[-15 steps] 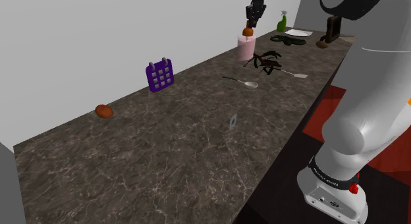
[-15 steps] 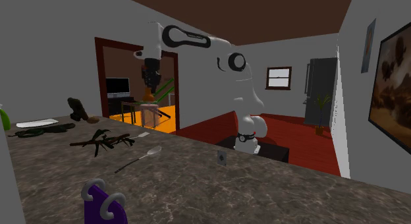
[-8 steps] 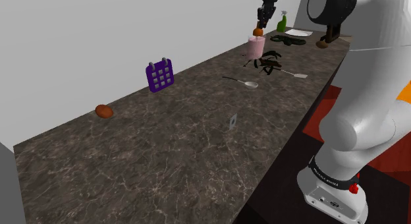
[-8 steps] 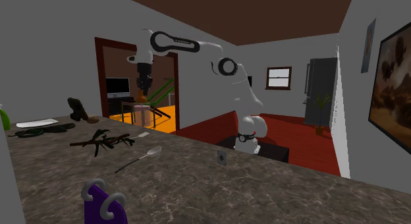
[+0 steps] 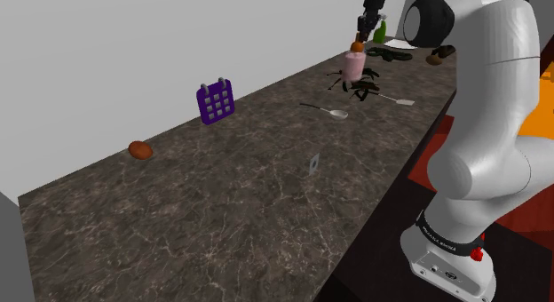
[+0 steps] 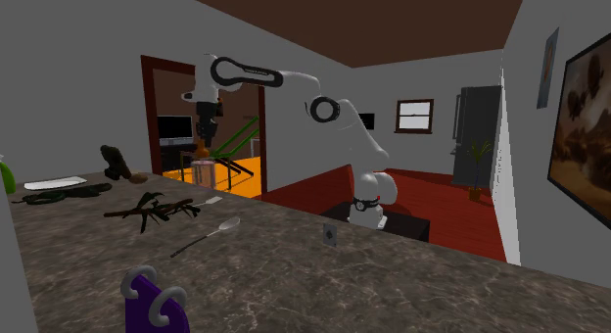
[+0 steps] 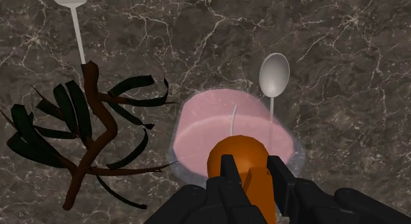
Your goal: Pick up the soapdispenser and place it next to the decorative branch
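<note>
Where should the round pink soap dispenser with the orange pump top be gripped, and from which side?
By the orange pump top, from straight above: it stands upright and is narrow enough to pinch, while the pink soap dispenser body looks far wider. The black gripper clasps it so.

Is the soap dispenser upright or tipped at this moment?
Upright. The claw clasps the soap dispenser by its orange pump from above; its pink body hangs straight below.

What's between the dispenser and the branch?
Nothing: the wrist view shows only bare counter between the branch and the pink dispenser in the claw, twig tips nearly under it.
</note>
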Robot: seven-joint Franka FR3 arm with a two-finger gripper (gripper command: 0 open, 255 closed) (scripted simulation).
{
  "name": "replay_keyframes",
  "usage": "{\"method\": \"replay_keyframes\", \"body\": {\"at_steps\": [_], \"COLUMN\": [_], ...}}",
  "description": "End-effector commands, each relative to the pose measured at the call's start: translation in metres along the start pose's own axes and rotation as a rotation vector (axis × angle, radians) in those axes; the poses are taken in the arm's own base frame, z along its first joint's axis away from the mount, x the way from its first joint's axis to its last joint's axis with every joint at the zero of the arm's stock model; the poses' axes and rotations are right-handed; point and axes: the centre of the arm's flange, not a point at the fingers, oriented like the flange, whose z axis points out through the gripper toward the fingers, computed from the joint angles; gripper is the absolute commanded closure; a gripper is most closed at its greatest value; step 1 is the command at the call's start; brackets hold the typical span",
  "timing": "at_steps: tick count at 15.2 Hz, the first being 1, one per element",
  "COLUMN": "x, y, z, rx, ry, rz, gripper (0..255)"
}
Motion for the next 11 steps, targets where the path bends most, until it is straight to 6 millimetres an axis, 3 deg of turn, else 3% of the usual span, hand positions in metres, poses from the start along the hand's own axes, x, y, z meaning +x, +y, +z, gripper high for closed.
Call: {"method": "replay_keyframes", "body": {"at_steps": [1, 11], "x": [-0.001, -0.006], "y": [0.002, 0.003], "z": [0.009, 0.062], "rx": [-0.001, -0.001], "ry": [0.001, 0.001], "rz": [-0.001, -0.001], "gripper": [255, 255]}}
